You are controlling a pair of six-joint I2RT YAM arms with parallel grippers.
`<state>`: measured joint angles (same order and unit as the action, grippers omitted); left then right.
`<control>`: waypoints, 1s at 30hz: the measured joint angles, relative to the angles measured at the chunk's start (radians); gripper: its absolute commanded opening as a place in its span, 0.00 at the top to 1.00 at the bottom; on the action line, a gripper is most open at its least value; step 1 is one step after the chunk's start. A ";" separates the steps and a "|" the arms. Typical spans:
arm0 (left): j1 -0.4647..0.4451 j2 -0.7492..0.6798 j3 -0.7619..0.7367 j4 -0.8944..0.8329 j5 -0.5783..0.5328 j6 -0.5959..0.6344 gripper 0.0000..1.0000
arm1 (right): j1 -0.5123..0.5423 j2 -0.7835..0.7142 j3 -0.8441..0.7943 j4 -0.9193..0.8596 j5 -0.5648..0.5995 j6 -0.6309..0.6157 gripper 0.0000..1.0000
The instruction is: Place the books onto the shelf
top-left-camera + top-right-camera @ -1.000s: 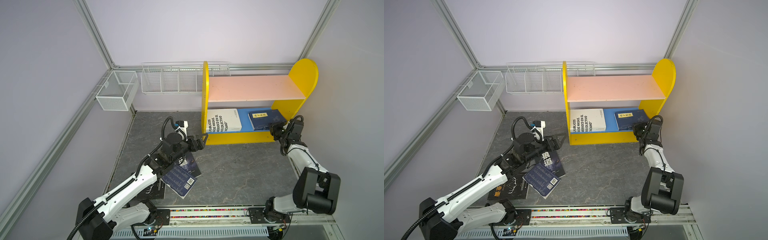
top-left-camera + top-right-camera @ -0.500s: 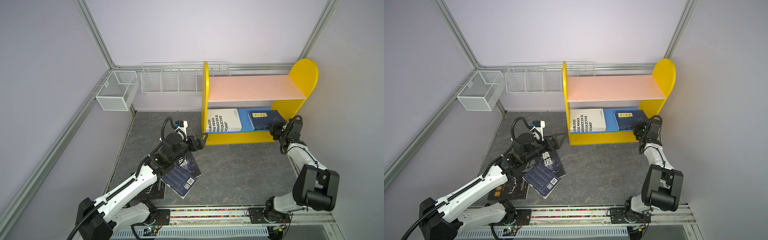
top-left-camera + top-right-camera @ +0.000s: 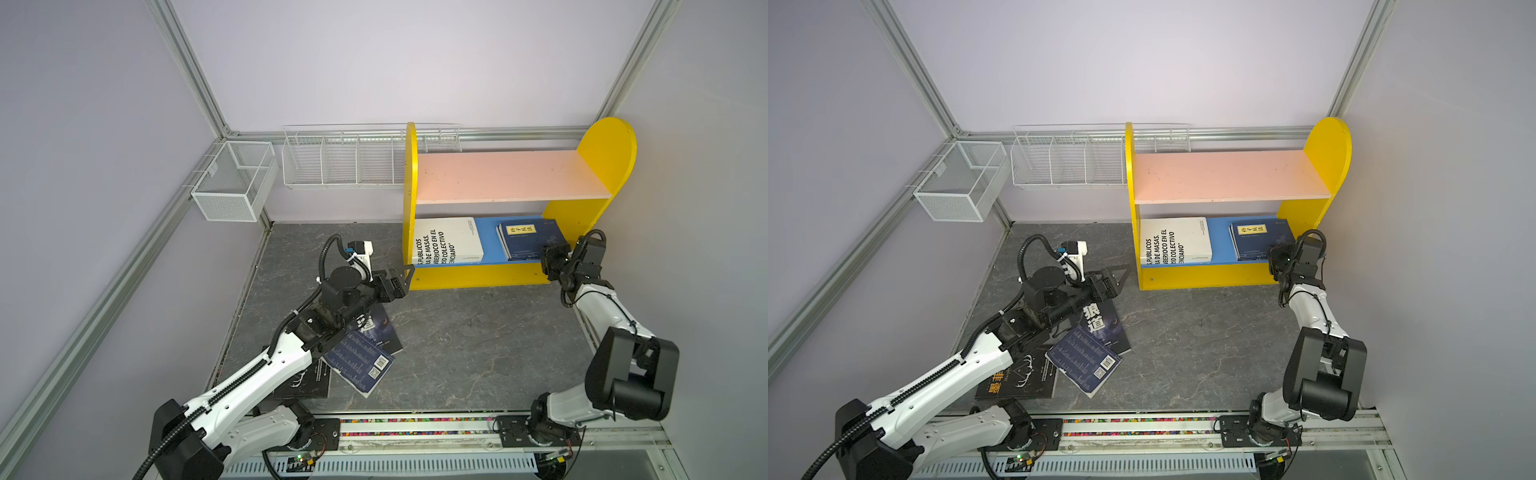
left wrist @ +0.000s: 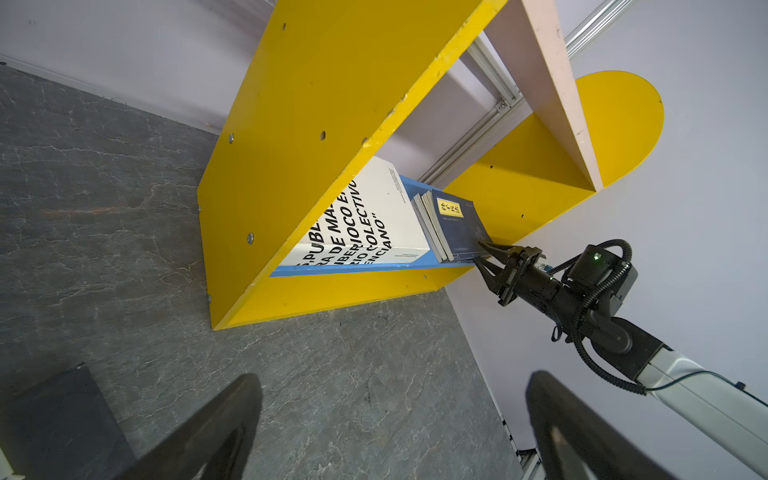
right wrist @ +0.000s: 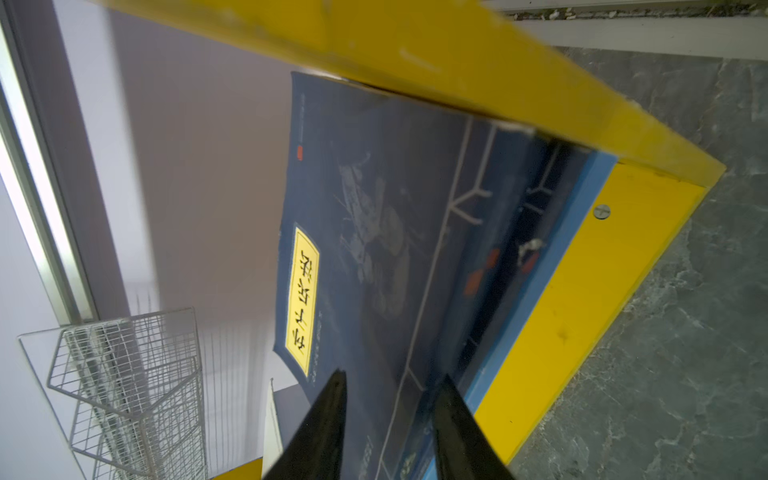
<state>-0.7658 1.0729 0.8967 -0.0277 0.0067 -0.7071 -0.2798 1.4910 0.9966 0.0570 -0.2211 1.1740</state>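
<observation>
The shelf point(image 3: 498, 178) point(image 3: 1225, 174) point(image 4: 311, 124) stands at the back right. On its blue lower board lie a white book point(image 3: 449, 245) point(image 3: 1177, 241) point(image 4: 374, 220) and a stack of navy books point(image 3: 528, 239) point(image 3: 1258, 239) point(image 4: 453, 224) point(image 5: 374, 228). My right gripper point(image 3: 546, 255) point(image 3: 1273, 259) point(image 4: 482, 251) point(image 5: 392, 374) is at the stack's front corner, open, its jaws apart above and below the top cover. Three books lie on the floor under my left arm: a navy one point(image 3: 359, 363) point(image 3: 1084, 359) and two black ones point(image 3: 374, 328) point(image 3: 1021, 378). My left gripper point(image 3: 409, 274) point(image 3: 1121, 276) point(image 4: 395, 378) is open and empty beside the shelf's left panel.
Two white wire baskets point(image 3: 232, 187) point(image 3: 340, 162) hang on the back walls, left of the shelf. The right wall runs close beside the right arm. The arms' base rail point(image 3: 415, 424) lines the front edge of the grey floor.
The right gripper's jaws, shut on the navy book's corner before, have parted. The book stays on the lower board. The left arm has moved slightly back to the left.
</observation>
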 measured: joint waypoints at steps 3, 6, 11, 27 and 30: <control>0.000 -0.005 -0.005 0.000 -0.003 -0.006 0.00 | 0.000 0.000 0.006 -0.037 0.015 -0.011 0.56; 0.000 -0.010 -0.016 0.001 -0.003 -0.015 0.00 | 0.000 0.000 0.033 -0.092 0.024 -0.028 0.56; 0.000 -0.018 -0.032 0.003 -0.003 -0.022 0.00 | 0.000 -0.009 0.050 -0.123 0.034 -0.052 0.58; 0.000 -0.043 -0.054 0.011 -0.011 -0.042 0.00 | 0.000 0.000 0.069 -0.134 0.031 -0.061 0.67; 0.000 -0.043 -0.054 0.011 -0.014 -0.042 0.00 | 0.000 0.009 0.070 -0.133 0.024 -0.061 0.68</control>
<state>-0.7658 1.0294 0.8429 -0.0170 -0.0071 -0.7486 -0.2798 1.4998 1.0664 -0.0761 -0.1967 1.1133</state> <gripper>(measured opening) 0.996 0.326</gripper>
